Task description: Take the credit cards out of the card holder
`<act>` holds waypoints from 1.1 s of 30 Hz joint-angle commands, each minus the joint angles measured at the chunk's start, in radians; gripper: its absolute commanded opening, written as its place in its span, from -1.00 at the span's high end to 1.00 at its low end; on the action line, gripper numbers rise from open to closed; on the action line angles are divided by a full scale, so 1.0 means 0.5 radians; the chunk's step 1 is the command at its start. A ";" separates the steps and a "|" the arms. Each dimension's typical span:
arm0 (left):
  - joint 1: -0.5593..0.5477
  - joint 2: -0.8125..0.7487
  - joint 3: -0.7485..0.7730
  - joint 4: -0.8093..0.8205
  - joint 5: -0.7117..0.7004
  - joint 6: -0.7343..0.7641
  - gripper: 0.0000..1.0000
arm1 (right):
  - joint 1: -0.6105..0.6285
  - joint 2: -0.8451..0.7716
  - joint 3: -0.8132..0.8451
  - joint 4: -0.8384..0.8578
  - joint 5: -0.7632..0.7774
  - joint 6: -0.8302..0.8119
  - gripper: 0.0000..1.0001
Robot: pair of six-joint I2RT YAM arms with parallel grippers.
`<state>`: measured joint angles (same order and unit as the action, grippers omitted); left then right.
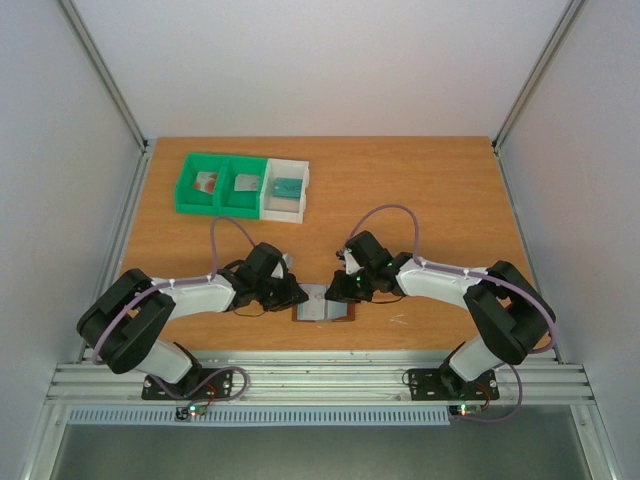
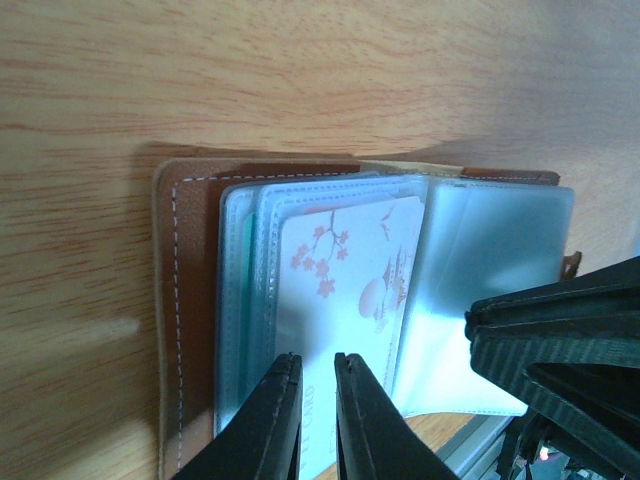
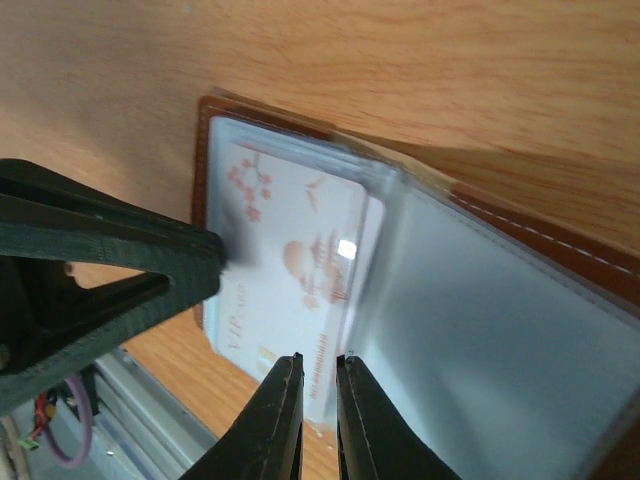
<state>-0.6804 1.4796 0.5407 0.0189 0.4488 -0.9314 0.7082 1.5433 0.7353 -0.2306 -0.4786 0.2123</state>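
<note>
Credit card [image 2: 345, 280] is lying in open card holder [image 2: 185, 300], long axis 12–6; L gripper [image 2: 313, 365] sitting at its 9 o'clock side, R gripper [image 3: 313, 365] at 3; both nrly closed, grip unclear.

Bright even light, soft shadows, right wrist view blurred, small glare on credit card [image 3: 300, 265]

A wooden tabletop [image 1: 420, 190] with a warm orange grain sits inside a plain white booth, closed by a far wall [image 1: 320, 60], a left wall [image 1: 50, 150] and a right wall [image 1: 600, 150]. Slim metal posts [image 1: 105, 75] rise slanting from the far corners. Along the near edge runs a ribbed metal rail [image 1: 330, 378], with a dull grey floor [image 1: 300, 455] below it; the light is soft and even.
</note>
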 commanded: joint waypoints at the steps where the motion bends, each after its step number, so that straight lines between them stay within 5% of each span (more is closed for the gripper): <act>1: -0.008 0.013 -0.043 0.090 -0.017 0.023 0.75 | 0.015 0.077 0.070 0.101 -0.074 0.068 0.78; 14: -0.009 -0.004 -0.052 -0.130 -0.194 0.102 0.85 | 0.016 0.297 0.018 0.190 -0.057 0.079 0.79; 33: -0.010 0.117 -0.117 0.099 -0.106 0.053 0.99 | 0.014 0.376 -0.006 0.398 -0.185 0.144 0.78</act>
<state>-0.6811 1.4982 0.5194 0.0799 0.4225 -0.9077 0.7078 1.7065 0.7467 -0.0593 -0.5655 0.2733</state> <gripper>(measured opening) 0.013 0.124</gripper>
